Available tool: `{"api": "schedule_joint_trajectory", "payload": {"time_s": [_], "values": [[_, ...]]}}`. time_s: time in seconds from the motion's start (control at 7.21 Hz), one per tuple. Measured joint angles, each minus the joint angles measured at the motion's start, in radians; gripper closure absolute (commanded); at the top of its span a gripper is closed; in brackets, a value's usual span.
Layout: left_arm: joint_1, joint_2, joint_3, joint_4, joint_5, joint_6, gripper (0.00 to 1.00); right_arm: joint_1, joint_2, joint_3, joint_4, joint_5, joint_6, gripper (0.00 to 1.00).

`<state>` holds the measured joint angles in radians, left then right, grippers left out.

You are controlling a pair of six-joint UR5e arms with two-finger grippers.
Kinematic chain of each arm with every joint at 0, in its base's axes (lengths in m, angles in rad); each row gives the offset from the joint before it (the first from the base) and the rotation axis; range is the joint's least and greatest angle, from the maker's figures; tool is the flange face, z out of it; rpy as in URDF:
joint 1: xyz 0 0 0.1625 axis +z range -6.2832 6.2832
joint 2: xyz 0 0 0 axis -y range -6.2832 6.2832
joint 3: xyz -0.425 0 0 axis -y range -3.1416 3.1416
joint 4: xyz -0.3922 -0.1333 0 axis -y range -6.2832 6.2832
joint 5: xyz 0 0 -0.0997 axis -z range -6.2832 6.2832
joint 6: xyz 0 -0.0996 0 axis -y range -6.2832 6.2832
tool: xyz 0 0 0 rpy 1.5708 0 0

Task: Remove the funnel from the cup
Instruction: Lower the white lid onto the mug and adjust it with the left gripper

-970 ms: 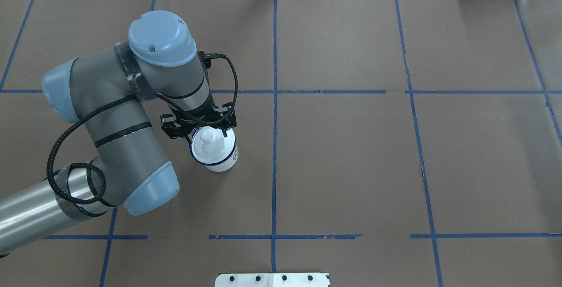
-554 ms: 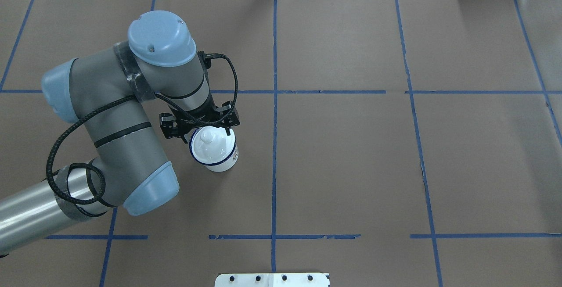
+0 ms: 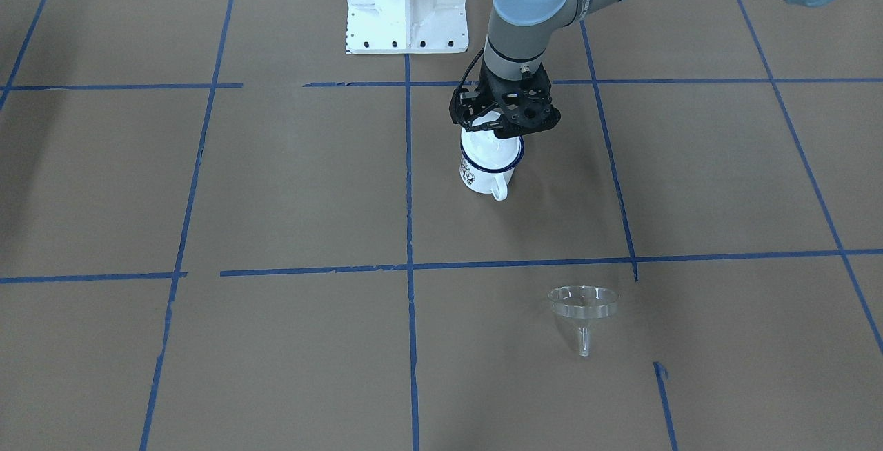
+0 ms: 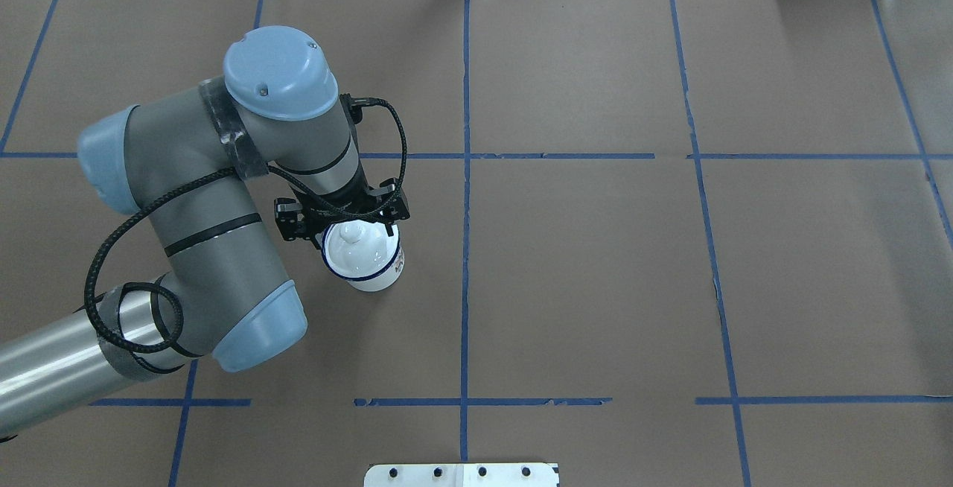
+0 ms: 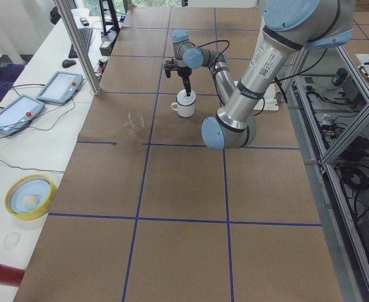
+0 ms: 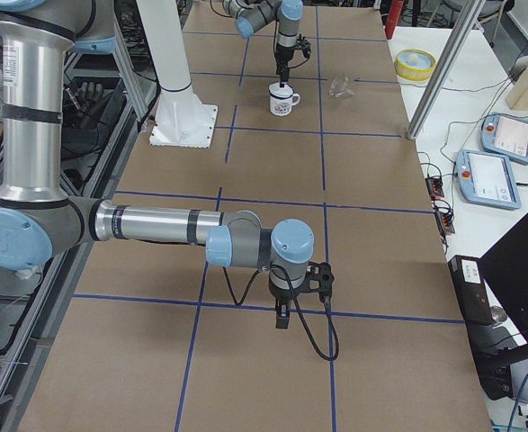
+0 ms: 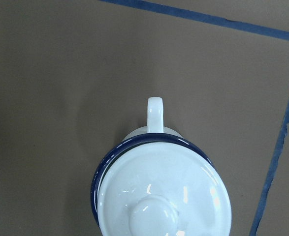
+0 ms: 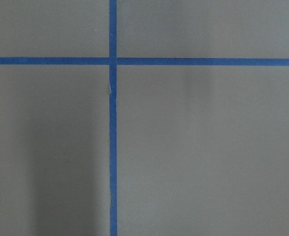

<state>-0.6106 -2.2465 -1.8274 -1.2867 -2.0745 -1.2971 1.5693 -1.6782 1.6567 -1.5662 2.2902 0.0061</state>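
Note:
The cup stands upright left of the table's middle, and a round white domed lid with a knob covers it. The clear funnel lies on its side on the brown paper, well apart from the cup on the operators' side. My left gripper hangs just above the lid's knob and looks open and empty. The left wrist view shows the lid and the cup's handle, but no fingers. My right gripper hovers over bare paper far from the cup; it is open.
The white robot base stands on the near side of the cup. A yellow bowl and tablets sit on the white bench beyond the paper's far edge. Blue tape lines cross the paper.
My left arm has hardly moved over the cup. The cup and lid have not moved.

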Motion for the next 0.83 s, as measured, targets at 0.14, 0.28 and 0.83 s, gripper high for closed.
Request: {"api": "schedule_joint_trajectory", "payload": {"time_s": [0.14, 0.28, 0.83], "values": [[0.01, 0.002, 0.003, 0.0, 0.004, -0.012, 0.0, 0.0, 0.0, 0.0, 0.0, 0.0, 0.0, 0.0], [0.02, 0.004, 0.005, 0.0, 0.008, -0.027, 0.0, 0.0, 0.0, 0.0, 0.0, 0.0, 0.0, 0.0], [0.036, 0.012, 0.008, 0.001, 0.011, -0.04, 0.0, 0.0, 0.0, 0.0, 0.0, 0.0, 0.0, 0.0]]}}
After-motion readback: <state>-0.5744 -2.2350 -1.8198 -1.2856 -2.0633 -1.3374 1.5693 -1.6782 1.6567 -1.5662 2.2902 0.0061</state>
